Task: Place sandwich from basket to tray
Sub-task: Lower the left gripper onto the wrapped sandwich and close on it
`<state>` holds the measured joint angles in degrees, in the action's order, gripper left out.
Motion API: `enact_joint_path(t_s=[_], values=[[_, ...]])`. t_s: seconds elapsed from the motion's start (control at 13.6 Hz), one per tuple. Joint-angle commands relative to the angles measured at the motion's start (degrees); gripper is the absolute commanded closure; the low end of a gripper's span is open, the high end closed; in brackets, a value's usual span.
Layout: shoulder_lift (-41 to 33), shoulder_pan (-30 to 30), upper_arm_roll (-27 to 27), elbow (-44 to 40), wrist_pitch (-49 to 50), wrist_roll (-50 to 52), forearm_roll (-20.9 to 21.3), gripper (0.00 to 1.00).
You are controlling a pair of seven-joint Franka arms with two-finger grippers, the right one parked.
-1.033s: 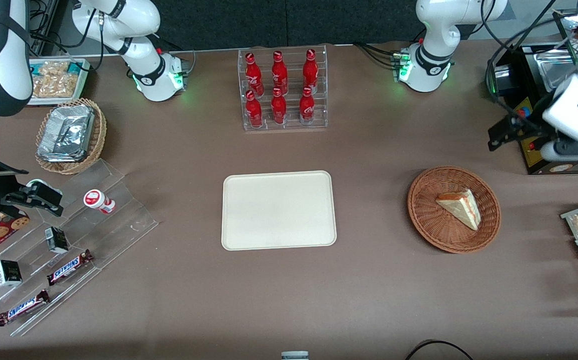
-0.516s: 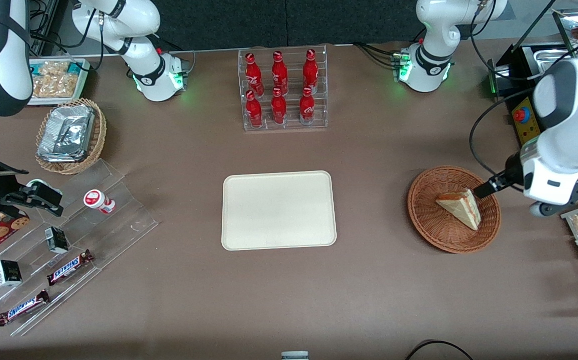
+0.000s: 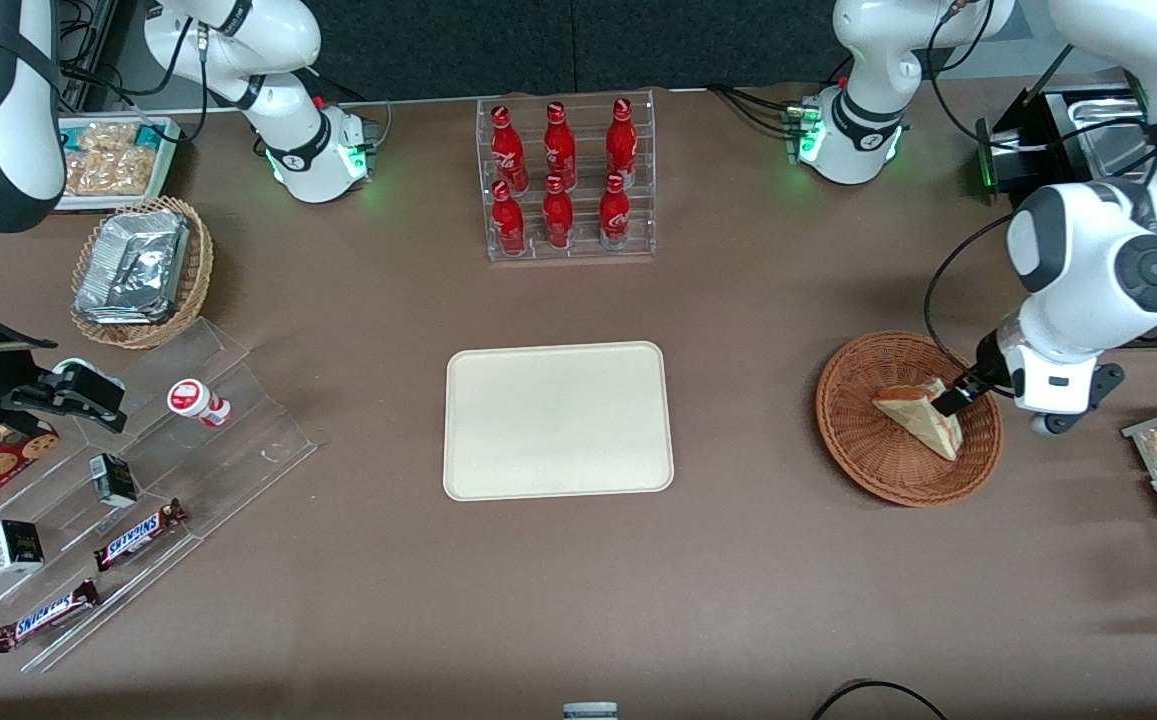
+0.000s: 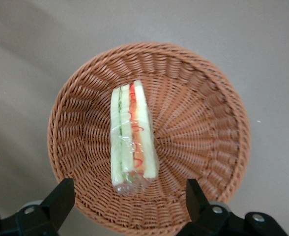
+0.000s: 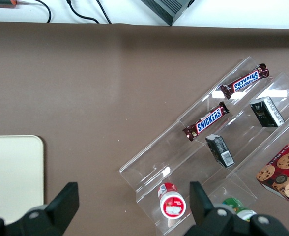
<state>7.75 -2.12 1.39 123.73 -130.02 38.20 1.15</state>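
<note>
The sandwich (image 3: 921, 417) lies in the basket (image 3: 863, 440), resting on the weave slightly toward the working arm's side of its middle. It is a wrapped wedge with pale bread; in the wrist view its cut edge (image 4: 132, 140) faces up at the camera, showing red and green filling lines, and its long axis runs between the 2 fingers (image 4: 61, 199). In the front view the wedge's pointed end aims toward the front camera and the working arm's end of the tabletop (image 3: 758, 560). The tool (image 3: 960, 392) hovers well above the sandwich's upper corner, over the basket's inside, its fingers spread wide and holding nothing. The left arm bends down steeply over the basket's edge, wrist pointing at the basket. The tray (image 3: 558, 420) sits well apart, toward the parked arm's end, with the bottle rack (image 3: 568, 180) farther from the front camera.
</note>
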Motion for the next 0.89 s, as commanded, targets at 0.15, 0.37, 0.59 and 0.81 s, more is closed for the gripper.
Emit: enact_joint_path(t_s=[0.15, 0.37, 0.59, 0.81], values=[[3.84, -0.43, 0.55, 2.39, -6.45, 4.78, 1.14, 0.0], [6.3, -0.43, 0.55, 2.39, -9.45, 4.87, 1.14, 0.0], [9.29, -0.25, 0.55, 2.39, -12.61, 6.27, 1.14, 0.0], [10.26, -0.16, 0.55, 2.74, -13.94, 6.45, 1.14, 0.49]])
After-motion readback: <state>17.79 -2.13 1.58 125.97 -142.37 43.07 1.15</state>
